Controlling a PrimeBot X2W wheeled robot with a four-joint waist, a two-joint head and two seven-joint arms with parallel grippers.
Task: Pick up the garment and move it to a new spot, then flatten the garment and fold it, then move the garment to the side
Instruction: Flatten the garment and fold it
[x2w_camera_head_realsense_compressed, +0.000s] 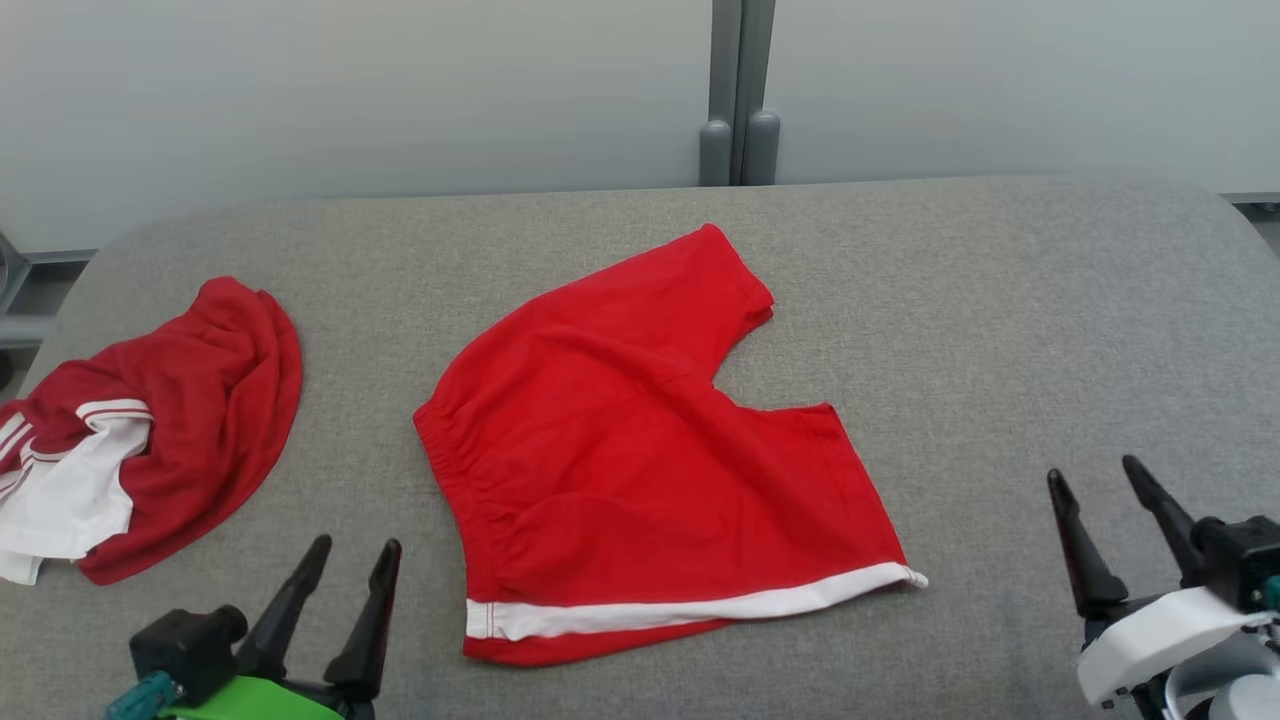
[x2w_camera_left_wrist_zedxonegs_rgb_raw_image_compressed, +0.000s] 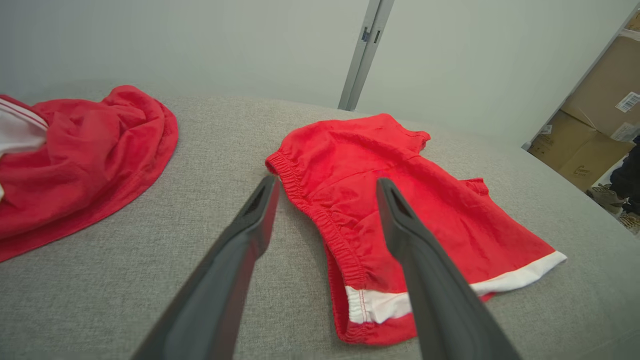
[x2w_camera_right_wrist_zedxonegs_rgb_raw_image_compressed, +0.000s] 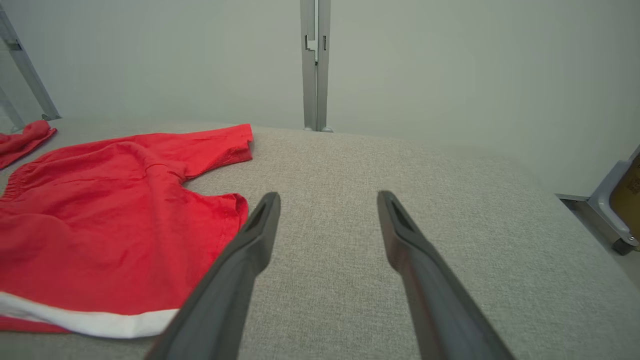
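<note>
On a grey padded table (x2w_camera_head_realsense_compressed: 1000, 320), a pair of red shorts (x2w_camera_head_realsense_compressed: 640, 440) lies nearly flat at the centre of the head view. Its gathered waistband (x2w_camera_head_realsense_compressed: 450, 470) faces nine o'clock, its two legs reach toward one and four o'clock, and a white stripe (x2w_camera_head_realsense_compressed: 700, 605) runs along the six o'clock edge. The left claw (x2w_camera_head_realsense_compressed: 357, 543) is poised at seven o'clock, fingers spread wide and empty, just short of the waistband's near corner. The right claw (x2w_camera_head_realsense_compressed: 1092, 468), likewise spread and empty, sits at four o'clock, apart from the cloth. A second, crumpled red-and-white garment (x2w_camera_head_realsense_compressed: 170, 420) lies at nine o'clock, near the left claw.

Nothing is lifted yet, so the pick-up looks to be the step in hand. The risks appear plain. A pinch that catches just the top layer of fabric would let the shorts gape and bunch when raised, undoing their flatness. A lift by one corner alone could leave the far leg trailing and folding under. A carry toward nine o'clock might drag the shorts into the crumpled heap, tangling the two.
</note>
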